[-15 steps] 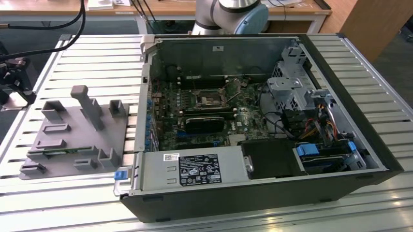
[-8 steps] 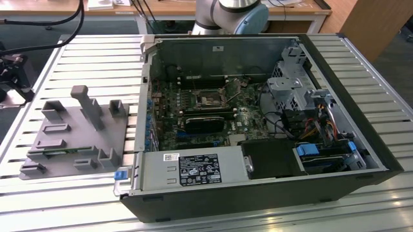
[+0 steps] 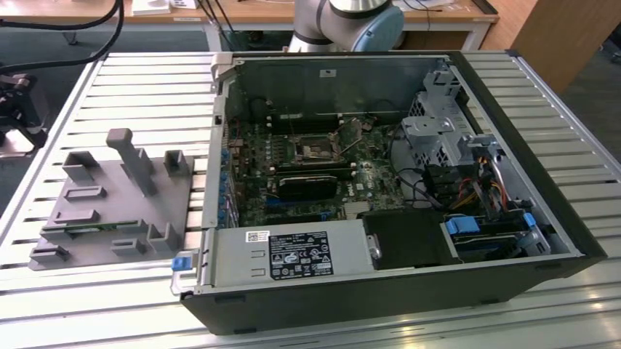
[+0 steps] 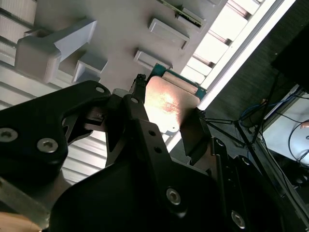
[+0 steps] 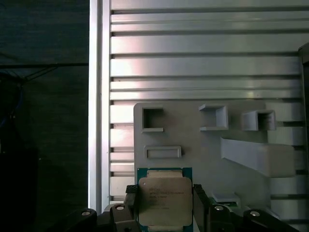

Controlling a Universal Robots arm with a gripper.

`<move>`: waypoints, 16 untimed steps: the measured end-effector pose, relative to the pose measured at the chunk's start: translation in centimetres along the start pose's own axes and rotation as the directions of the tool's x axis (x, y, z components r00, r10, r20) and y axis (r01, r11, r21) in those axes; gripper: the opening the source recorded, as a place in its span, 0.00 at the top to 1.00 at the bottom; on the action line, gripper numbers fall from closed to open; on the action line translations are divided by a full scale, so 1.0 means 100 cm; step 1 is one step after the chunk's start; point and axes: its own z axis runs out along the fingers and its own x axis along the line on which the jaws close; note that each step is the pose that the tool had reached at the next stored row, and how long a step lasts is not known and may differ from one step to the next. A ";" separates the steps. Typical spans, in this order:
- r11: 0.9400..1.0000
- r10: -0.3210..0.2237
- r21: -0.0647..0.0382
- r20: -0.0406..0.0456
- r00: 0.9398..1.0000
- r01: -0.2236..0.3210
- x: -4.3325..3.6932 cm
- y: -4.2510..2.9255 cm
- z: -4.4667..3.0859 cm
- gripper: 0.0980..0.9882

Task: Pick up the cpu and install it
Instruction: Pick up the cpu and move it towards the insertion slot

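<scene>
While one cpu (image 5: 161, 193) sits clamped between the gripper's (image 5: 165, 207) two fingers (image 5: 130, 209),
it hangs above one grey tray's (image 5: 193, 145) edge; bare slatted table (image 5: 193, 67) lies beyond that tray.

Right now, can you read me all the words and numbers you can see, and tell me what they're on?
On the cpu, first wrist view: printed lines, too faint to read.
On the black label of the grey box, exterior view: print too small to read.
On the white sticker beside it: too small to read.
</scene>
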 end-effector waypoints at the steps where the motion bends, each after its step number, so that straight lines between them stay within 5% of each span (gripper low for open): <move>1: 1.000 0.000 0.000 0.000 1.000 0.000 0.0000 0.0001 -0.0013 0.51; 16: 1.000 0.000 0.000 0.000 1.000 0.000 0.0004 0.0020 -0.0210 0.51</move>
